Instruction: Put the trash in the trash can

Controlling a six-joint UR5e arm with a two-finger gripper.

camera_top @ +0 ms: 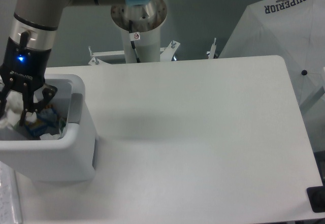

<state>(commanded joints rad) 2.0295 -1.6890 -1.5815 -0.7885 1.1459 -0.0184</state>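
Note:
The trash can (76, 148) is a large white boxy bin at the table's left edge, with a grey strip (76, 107) on its right inner side. My gripper (18, 113) hangs over its opening, with the fingertips dipped just inside the rim. The jaws stand spread apart. A crumpled white piece of trash (15, 103) shows between the fingers; I cannot tell whether it touches them. Another white scrap (51, 135) lies at the bottom of the can. The left part of the can's inside is cut off by the frame edge.
A blue-and-yellow snack packet (43, 118) lies inside the can. The white table (193, 132) stretches to the right. A white "SUPERIOR" umbrella (284, 36) stands beyond the table's right corner. The arm's base column (139, 31) rises behind the far edge.

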